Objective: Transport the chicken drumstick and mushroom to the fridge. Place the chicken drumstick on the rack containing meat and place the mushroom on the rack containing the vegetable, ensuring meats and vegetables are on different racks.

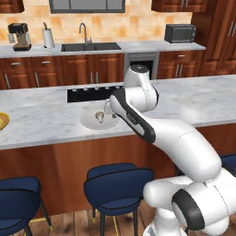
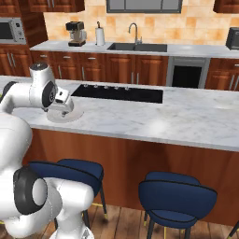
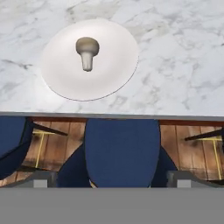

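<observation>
Jaws look spread with nothing between them, so we're pre-grasp: the mushroom (image 3: 87, 51) lies ahead on its white plate (image 3: 114, 70), next move's reaching forward and down.

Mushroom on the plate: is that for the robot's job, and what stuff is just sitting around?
For the job: mushroom, lying on the white plate.

Just lying about: coffee machine, paper towel roll, microwave, blue stools, sink.

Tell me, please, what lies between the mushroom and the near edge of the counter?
In the hand view, just the bare white plate under the mushroom, then a strip of bare marble counter up to its edge.
</observation>
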